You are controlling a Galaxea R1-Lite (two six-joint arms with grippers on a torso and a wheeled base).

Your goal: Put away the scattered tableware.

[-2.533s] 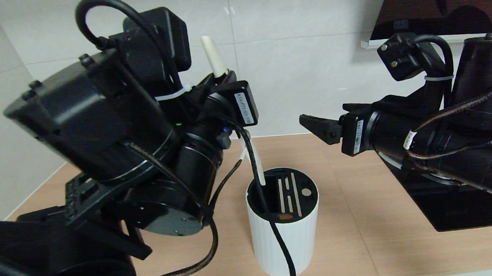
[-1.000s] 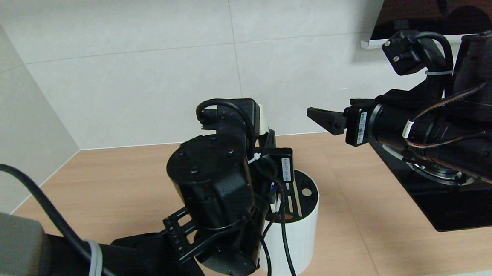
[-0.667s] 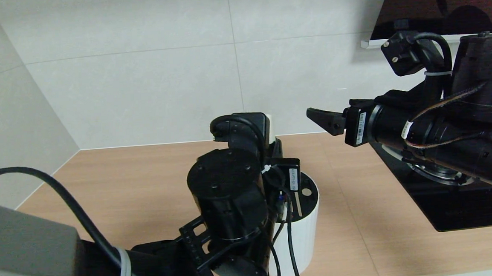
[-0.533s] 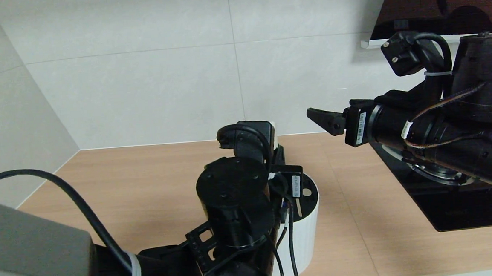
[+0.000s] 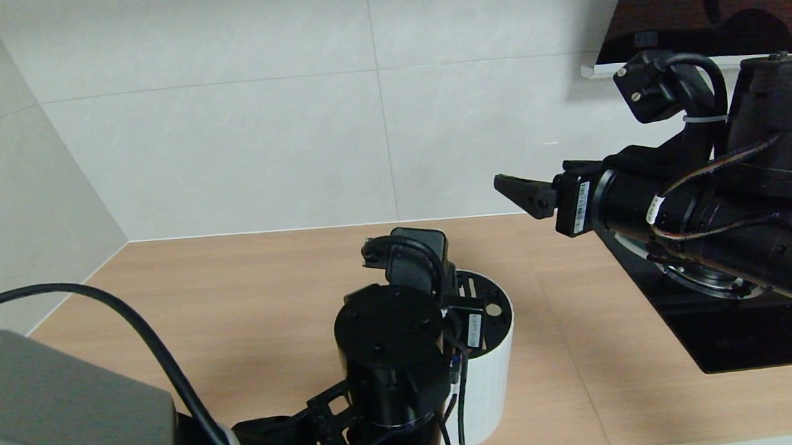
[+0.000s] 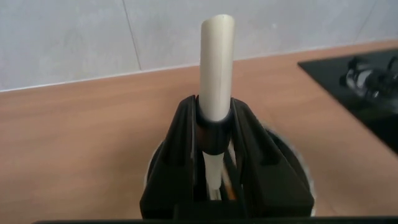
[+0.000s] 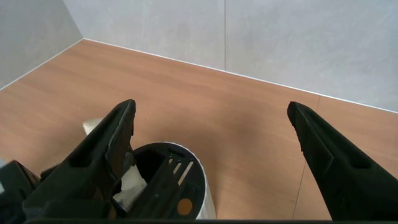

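A white ribbed utensil holder (image 5: 492,382) with a black slotted top stands near the counter's front edge. My left arm's wrist (image 5: 406,270) hangs directly over it and covers most of the top. In the left wrist view my left gripper (image 6: 214,124) is shut on a cream utensil handle (image 6: 216,62), held upright, with its lower end down inside the holder. My right gripper (image 7: 217,155) is open and holds nothing. It hovers high above and to the right of the holder (image 7: 168,186); one of its fingers (image 5: 514,193) shows in the head view.
A black cooktop (image 5: 719,340) lies on the right of the wooden counter (image 5: 235,294). A tiled wall runs behind and along the left. A dark hood (image 5: 699,4) hangs at the upper right. The counter's front edge is just below the holder.
My left arm has come down from high up, lowering the cream-handled utensil into the holder; the handle has dropped behind the wrist in the head view. The right arm has barely moved.
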